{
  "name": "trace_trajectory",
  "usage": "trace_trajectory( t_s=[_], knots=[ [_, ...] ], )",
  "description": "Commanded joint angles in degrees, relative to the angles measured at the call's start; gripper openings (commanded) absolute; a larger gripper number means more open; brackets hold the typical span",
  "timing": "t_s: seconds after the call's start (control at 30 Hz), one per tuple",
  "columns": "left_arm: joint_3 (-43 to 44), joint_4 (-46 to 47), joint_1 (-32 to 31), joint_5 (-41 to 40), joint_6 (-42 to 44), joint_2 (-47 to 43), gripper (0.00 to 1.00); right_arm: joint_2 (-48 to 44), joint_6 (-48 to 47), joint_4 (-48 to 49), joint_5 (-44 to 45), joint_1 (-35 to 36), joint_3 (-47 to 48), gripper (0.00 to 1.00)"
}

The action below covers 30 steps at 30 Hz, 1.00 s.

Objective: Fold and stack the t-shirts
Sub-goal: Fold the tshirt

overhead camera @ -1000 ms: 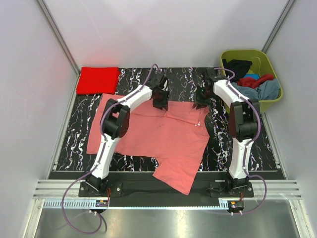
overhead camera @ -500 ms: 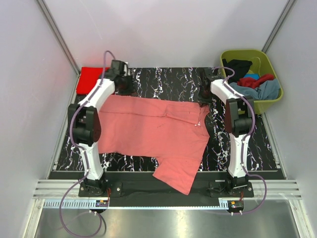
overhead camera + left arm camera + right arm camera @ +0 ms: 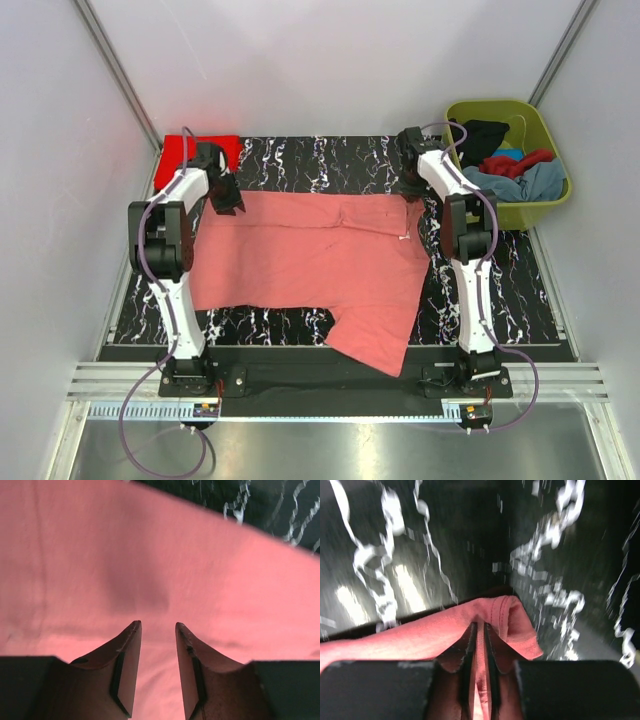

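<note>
Right gripper (image 3: pixel 479 626) clenches the salmon t-shirt (image 3: pixel 310 250) by its far corner — pull taut gently; left gripper (image 3: pixel 157 626) (jaws apart above the cloth, nothing between) should pinch its corner.

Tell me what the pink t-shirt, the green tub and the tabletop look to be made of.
The salmon pink t-shirt: soft matte cloth, probably cotton; it wrinkles and lies limp. The olive-green tub: likely moulded plastic; smooth walls, rounded rim. The tabletop: black with white marble-like veining, either stone or a printed sheet; cannot tell which.
</note>
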Motion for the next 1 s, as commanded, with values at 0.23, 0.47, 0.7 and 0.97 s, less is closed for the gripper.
trace_trajectory(
  t_s=[0.23, 0.47, 0.7, 0.97],
  knots=[
    [-26.65, 2.37, 0.97, -6.02, -6.12, -33.29, 0.45, 3.51, -3.76, -13.32, 4.08, 1.47, 21.96, 0.44],
    [-44.61, -4.04, 4.57, -13.31, -12.55, -54.64, 0.47, -12.04, -0.51, -17.74, -5.92, 6.29, 9.79, 0.69],
    [-51.48, -6.68, 15.12, -9.81, -19.65, -58.11, 0.54, -38.55, 5.97, -7.49, -23.33, 12.20, -28.03, 0.73],
    [-54.30, -3.52, 22.07, -2.95, -20.82, -48.89, 0.45, -55.83, 10.31, -2.10, -28.96, 12.11, -49.99, 0.74]
  ],
)
